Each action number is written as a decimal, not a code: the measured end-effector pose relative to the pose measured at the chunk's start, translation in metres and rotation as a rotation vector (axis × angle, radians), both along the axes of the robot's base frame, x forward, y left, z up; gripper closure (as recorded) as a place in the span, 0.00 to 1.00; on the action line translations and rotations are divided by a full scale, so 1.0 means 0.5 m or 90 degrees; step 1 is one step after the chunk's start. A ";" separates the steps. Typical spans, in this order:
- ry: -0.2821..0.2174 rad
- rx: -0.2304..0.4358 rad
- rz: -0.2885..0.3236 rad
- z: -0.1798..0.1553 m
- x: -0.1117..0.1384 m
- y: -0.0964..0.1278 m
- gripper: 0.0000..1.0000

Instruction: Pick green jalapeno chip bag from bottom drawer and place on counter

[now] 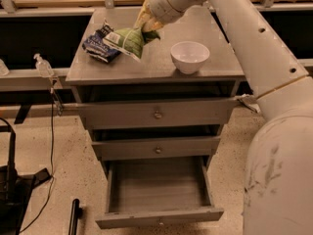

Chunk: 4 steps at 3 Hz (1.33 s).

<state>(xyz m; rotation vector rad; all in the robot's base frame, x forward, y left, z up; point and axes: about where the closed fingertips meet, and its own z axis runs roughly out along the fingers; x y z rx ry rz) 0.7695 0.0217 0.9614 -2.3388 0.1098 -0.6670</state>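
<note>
The green jalapeno chip bag (128,40) hangs from my gripper (145,24) over the left part of the counter (156,65). The gripper holds the bag by its upper right end, and the bag's lower end overlaps the dark blue chip bag (100,46) in this view. I cannot tell whether the green bag touches the counter. The bottom drawer (159,190) stands pulled out, and its grey inside holds nothing.
A white bowl (190,56) stands on the counter's right half. The two upper drawers (157,114) with round knobs are nearly shut. A small clear bottle (43,65) stands on a ledge to the left. My arm (254,48) crosses the right side.
</note>
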 end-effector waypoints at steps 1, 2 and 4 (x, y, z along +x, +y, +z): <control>0.007 -0.018 -0.019 -0.021 0.019 0.004 0.18; 0.032 -0.012 -0.035 -0.020 0.016 0.007 0.00; 0.056 0.027 -0.068 0.019 0.005 -0.009 0.00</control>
